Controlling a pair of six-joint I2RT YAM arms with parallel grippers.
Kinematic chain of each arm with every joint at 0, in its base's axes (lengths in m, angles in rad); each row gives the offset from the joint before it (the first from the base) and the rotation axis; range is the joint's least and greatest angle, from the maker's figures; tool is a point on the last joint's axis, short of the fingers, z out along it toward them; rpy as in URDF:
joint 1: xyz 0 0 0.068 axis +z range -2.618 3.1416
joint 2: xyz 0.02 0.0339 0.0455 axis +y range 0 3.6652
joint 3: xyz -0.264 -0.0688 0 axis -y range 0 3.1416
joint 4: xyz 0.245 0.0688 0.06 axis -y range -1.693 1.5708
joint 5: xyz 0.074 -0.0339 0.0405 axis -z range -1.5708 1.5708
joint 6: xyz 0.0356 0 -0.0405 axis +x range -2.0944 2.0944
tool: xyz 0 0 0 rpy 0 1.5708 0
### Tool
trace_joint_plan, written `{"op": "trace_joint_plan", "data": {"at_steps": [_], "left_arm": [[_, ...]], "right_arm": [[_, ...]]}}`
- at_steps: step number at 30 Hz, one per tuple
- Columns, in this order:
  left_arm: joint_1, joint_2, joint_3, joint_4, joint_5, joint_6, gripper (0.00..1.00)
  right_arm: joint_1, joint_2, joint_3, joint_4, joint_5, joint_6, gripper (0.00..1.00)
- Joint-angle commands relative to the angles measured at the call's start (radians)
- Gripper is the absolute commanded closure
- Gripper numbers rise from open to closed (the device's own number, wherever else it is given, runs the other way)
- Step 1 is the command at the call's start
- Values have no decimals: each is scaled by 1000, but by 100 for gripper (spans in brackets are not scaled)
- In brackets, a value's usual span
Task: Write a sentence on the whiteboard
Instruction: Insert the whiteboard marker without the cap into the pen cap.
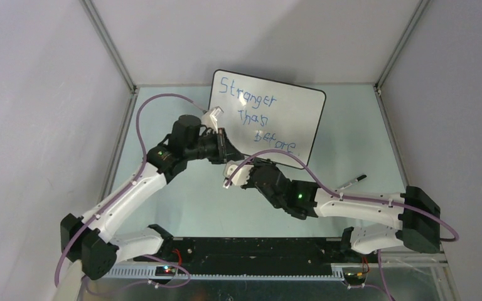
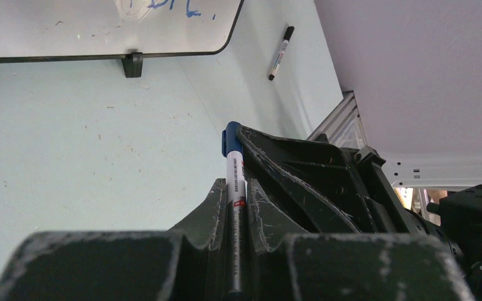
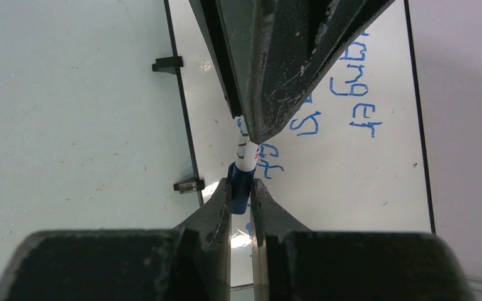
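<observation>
The left pincer point(image 2: 237, 194) is clamped tight on the white barrel of a slim marker point(image 2: 234, 164), which runs straight out between its scuffed black fingers. The marker's blue cap point(image 3: 239, 187) sits pinched between the narrow jaws of the right pincer point(image 3: 241, 188), so the two pincers meet tip to tip, each gripping one end of the same pen. In the overhead view both arms reach in from the near corners and converge near the middle of the pale green surface point(image 1: 182, 200), just in front of the lower left part of the large glossy white whiteboard point(image 1: 304, 116) with its thin black rim and rounded corners. The whiteboard stands propped on small black feet point(image 2: 132, 64) toward the back of the surface, skewed to the walls. The sentence point(image 1: 249, 100), in thin uneven blue handwriting, steps down the board in three lines reading "Stranger", "Than", "Before". A second thin pen with a black cap point(image 1: 352, 182) lies flat on the surface to the right, apart from the board and both pincers.
</observation>
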Motion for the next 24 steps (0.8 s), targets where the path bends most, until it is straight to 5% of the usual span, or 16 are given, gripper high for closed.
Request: {"op": "trace_joint_plan", "data": {"at_steps": [1, 9, 10, 12, 15, 24], "left_arm": [[-81, 53, -26, 59, 108, -61, 100], [-74, 45, -19, 34, 113, -59, 100], [-63, 37, -12, 16, 105, -38, 100], [-37, 23, 11, -27, 105, -10, 100], [20, 2, 33, -88, 126, 32, 100], [73, -17, 56, -166, 148, 93, 100]], "right_arm": [[56, -17, 35, 428, -252, 27, 100], [54, -58, 9, 410, -246, 23, 99], [53, -72, 8, 372, -226, 37, 93], [45, -110, 8, 285, -225, 77, 65], [21, -208, -15, 141, -277, 147, 8], [-160, -499, -34, -94, -433, 407, 1]]}}
